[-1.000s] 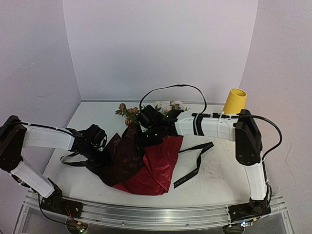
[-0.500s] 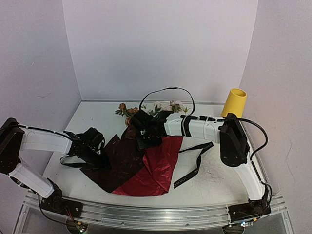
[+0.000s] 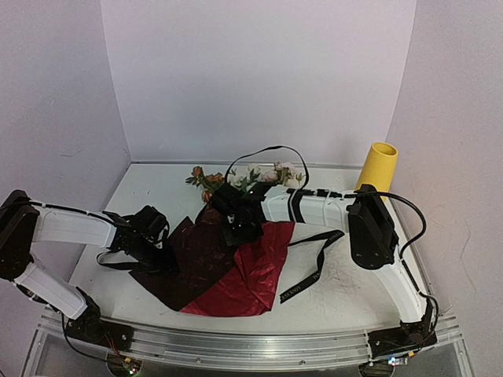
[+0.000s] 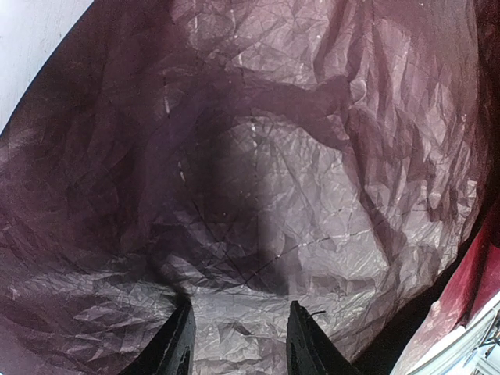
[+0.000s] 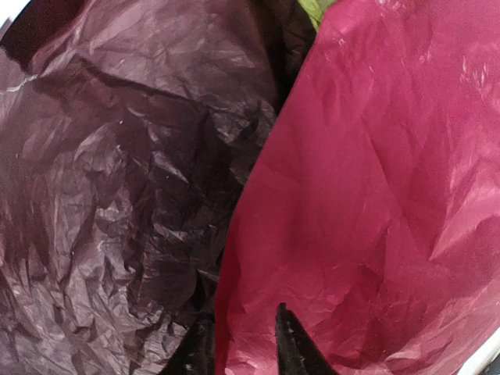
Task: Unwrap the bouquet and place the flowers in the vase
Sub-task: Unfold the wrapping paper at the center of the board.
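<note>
The wrap lies unfolded on the table in the top view, a dark maroon sheet (image 3: 192, 263) overlapping a bright red sheet (image 3: 263, 263). The flowers (image 3: 251, 174), pink, cream and rust-orange, lie behind it, and the right arm hides their stems. At the back right stands the mustard-yellow vase (image 3: 379, 166). My left gripper (image 3: 161, 250) rests on the maroon sheet's left part, its jaws (image 4: 238, 344) open over the crinkled maroon sheet (image 4: 250, 195). My right gripper (image 3: 240, 234) points down at the wrap's middle. Its jaws (image 5: 244, 344) stand narrowly apart astride the red sheet's (image 5: 375, 195) edge.
A loose black ribbon (image 3: 314, 263) lies on the table to the right of the red sheet. The right arm's black cable (image 3: 267, 149) loops over the flowers. White walls close in the table (image 3: 157, 188) at the back and both sides.
The wrap, humped up a second ago, now lies flat. The right arm has swung leftward and lower over it, and its jaws have narrowed. The left gripper has dropped slightly.
</note>
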Motion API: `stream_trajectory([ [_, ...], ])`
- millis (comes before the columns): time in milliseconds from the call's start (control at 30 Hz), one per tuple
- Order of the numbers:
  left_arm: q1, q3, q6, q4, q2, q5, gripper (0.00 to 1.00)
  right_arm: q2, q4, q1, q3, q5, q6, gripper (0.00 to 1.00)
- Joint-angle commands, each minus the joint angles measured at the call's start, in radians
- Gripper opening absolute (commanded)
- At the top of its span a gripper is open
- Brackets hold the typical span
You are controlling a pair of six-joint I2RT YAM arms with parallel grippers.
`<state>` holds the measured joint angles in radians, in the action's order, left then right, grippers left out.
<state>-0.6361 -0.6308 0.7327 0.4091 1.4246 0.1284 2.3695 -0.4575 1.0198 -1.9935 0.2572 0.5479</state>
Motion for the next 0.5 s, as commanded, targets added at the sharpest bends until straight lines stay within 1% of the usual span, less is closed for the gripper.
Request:
stream_trajectory([
  [0,-0.004,0.004,-0.005,0.011,0.005,-0.026,0.41,-0.053,-0.056,0.0,-0.029,0.014,0.004,0.13],
  [67,-0.003,0.0,-0.003,0.011,0.005,-0.027,0.41,-0.087,-0.055,0.001,-0.011,0.03,0.007,0.05],
  [133,-0.004,-0.007,-0.004,0.011,0.007,-0.028,0.41,-0.124,-0.049,0.001,0.015,0.05,0.011,0.0],
  [467,-0.004,-0.051,-0.02,0.012,0.029,-0.029,0.41,-0.333,0.002,0.001,0.201,0.1,0.036,0.0],
])
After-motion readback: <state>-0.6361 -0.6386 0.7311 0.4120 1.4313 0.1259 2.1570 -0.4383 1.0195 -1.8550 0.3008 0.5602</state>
